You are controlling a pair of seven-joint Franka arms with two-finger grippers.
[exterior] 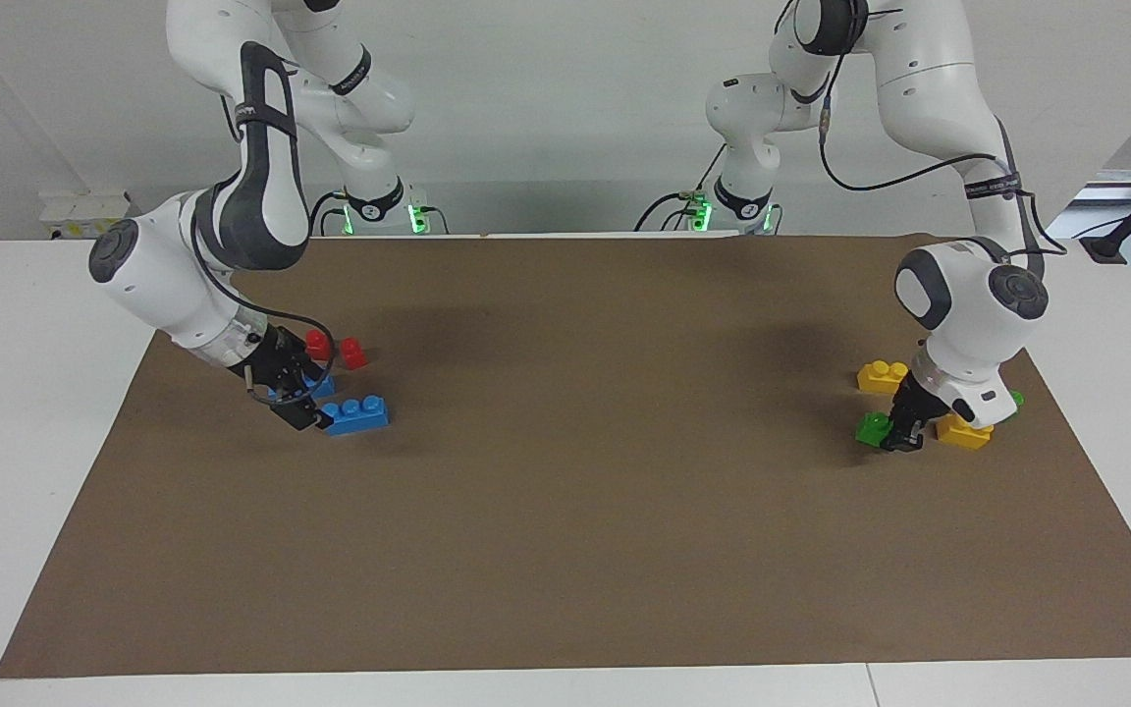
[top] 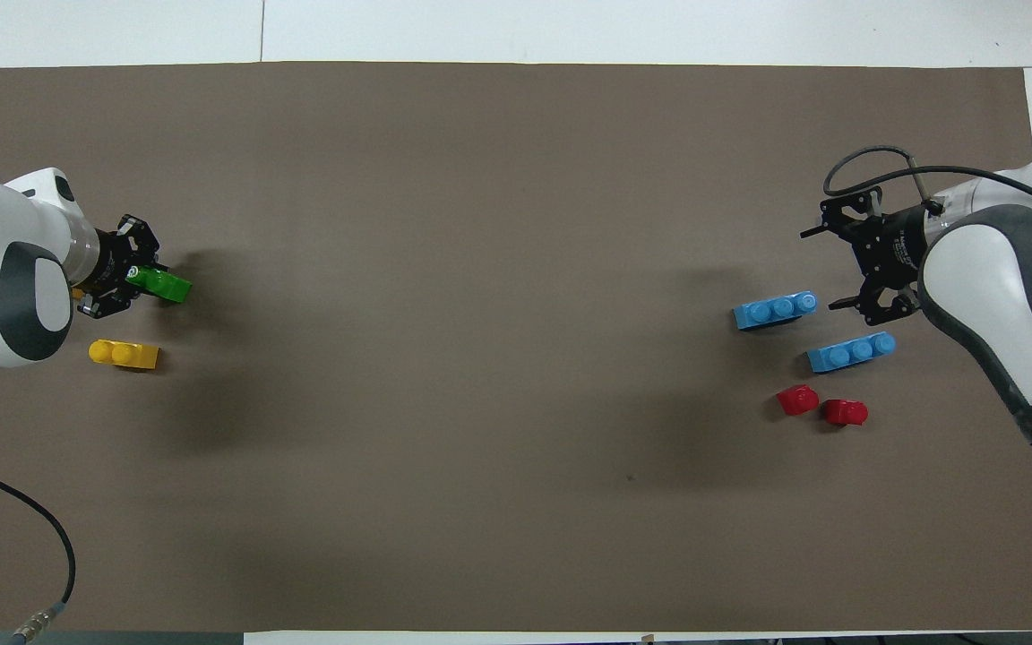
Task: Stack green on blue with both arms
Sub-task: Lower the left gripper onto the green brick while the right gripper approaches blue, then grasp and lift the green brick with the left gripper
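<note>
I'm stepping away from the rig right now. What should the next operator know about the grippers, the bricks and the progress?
Left gripper: shut on the green brick, which is down on the mat at the left arm's end, beside two yellow bricks.
Right gripper: open, raised beside the end of the blue brick at the right arm's end; nothing held.
A second blue brick and two red bricks lie nearer the robots.
Done: green gripped.
Left: grasp the blue, lift both, press green onto blue.
</note>
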